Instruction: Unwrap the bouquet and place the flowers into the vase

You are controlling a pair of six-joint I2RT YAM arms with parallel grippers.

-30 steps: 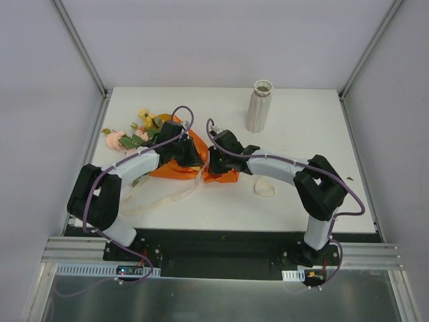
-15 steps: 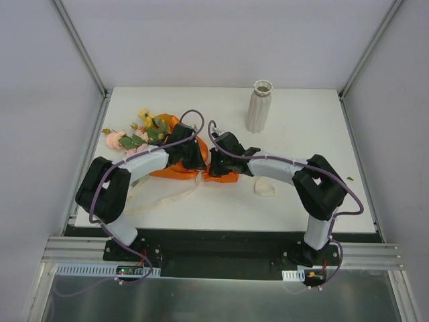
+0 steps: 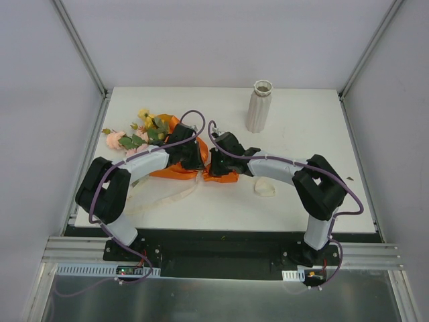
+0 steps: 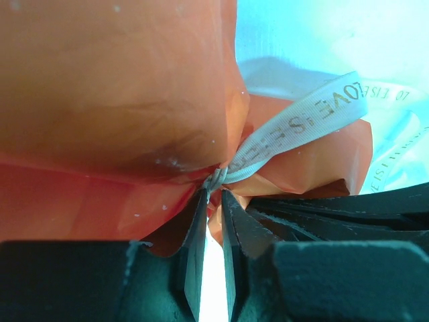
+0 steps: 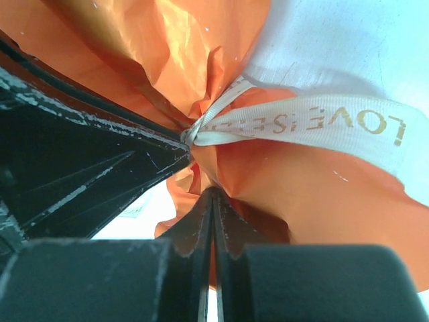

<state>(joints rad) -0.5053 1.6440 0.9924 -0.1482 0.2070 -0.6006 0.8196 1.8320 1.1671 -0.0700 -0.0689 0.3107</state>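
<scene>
White table (image 3: pixel 315 127) with vase (image 3: pixel 260 107) stands between pale grey walls (image 3: pixel 221 40).

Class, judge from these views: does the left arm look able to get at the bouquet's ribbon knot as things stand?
Probably yes. The left gripper has its tips right at the ribbon knot, nothing between; the right gripper sits close beside it, shut, but leaves the knot uncovered.

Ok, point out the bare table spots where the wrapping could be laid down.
Free: the far-right corner of the table, right of the vase; the far strip between vase and flowers. Crowded: the middle, where the left arm and right arm meet over the bouquet, and the ribbon nearer.
</scene>
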